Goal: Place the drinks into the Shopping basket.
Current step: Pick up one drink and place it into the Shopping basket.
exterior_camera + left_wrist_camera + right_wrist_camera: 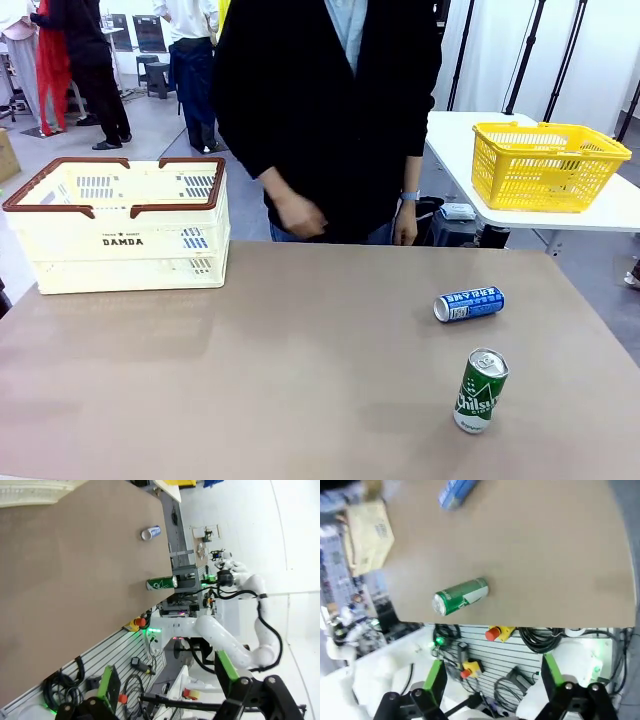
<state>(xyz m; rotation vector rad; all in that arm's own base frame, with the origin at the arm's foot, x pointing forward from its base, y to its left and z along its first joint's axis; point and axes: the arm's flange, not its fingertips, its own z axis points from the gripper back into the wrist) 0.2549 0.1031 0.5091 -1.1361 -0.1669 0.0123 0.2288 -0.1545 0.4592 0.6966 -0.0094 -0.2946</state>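
Left gripper (167,680) and right gripper (494,680) hang empty, jaws wide apart. Well right of the cream, brown-rimmed Shopping basket (120,262), a green silver-topped can (481,390) stands upright; a blue can (468,304) lies on its side, nearer it.

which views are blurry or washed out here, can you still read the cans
Front view: sharp and evenly lit, the lettering on the green can is readable, and the person's hand is slightly smeared. Left wrist view: rolled sideways, fairly crisp, with the background washed out white. Right wrist view: motion blur, with the blue can and the basket smeared near the top.
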